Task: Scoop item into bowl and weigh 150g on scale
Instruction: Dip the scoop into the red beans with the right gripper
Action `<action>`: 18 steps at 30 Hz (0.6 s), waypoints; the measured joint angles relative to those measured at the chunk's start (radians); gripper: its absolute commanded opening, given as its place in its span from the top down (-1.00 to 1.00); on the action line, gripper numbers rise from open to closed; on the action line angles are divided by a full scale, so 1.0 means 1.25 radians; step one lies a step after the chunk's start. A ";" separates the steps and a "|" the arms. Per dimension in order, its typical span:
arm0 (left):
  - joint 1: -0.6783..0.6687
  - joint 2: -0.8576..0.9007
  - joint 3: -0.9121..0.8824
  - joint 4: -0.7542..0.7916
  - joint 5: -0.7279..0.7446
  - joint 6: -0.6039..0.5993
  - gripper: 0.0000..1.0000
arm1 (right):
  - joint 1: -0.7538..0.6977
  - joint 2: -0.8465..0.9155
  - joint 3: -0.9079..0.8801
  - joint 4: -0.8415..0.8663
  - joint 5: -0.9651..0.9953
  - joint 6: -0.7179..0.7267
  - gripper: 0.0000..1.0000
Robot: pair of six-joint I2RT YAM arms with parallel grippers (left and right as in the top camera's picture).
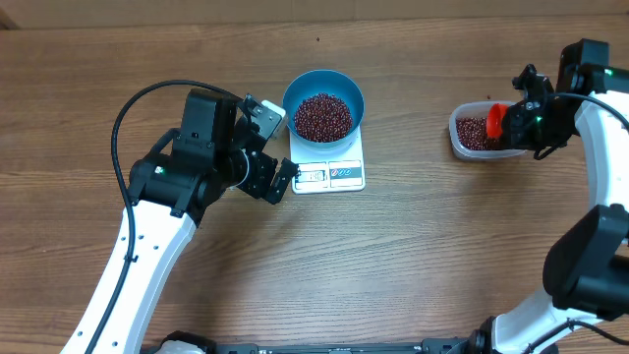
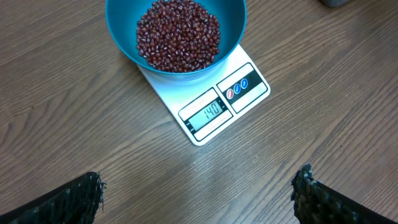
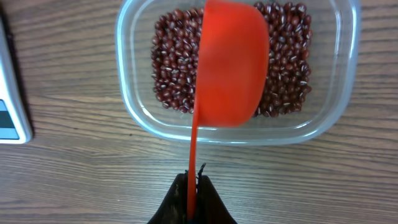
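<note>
The blue bowl (image 1: 295,93) (image 2: 121,31) stands on the white scale (image 1: 344,175) (image 2: 252,93) and holds a heap of dark red beans (image 1: 323,116) (image 2: 179,34). The display reads 140. My left gripper (image 1: 277,147) (image 2: 199,186) hovers open just left of the scale, with nothing between its fingers. Off to the right, a clear tub (image 1: 458,138) (image 3: 127,93) holds more beans (image 3: 171,74). My right gripper (image 1: 521,123) (image 3: 193,186) is shut on the thin handle of an orange-red scoop (image 1: 495,120) (image 3: 230,68), whose cup hangs over the tub.
Bare wooden table lies all round. The left arm's black cable (image 1: 147,98) loops over the table at the left. A corner of the scale (image 3: 9,106) shows at the left edge of the right wrist view.
</note>
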 measured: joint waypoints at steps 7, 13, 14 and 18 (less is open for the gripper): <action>0.000 0.000 0.000 0.000 0.000 0.000 -0.99 | 0.000 0.081 0.000 0.006 0.013 0.000 0.92; 0.000 0.000 0.000 0.000 0.000 0.000 -0.99 | 0.009 0.114 0.000 0.020 0.015 0.000 0.92; 0.000 0.000 0.000 0.000 0.000 0.000 -0.99 | 0.012 0.114 0.000 0.020 0.016 0.001 0.92; 0.000 0.000 0.000 0.000 0.000 0.000 -0.99 | 0.047 0.114 0.000 0.023 0.018 0.001 0.92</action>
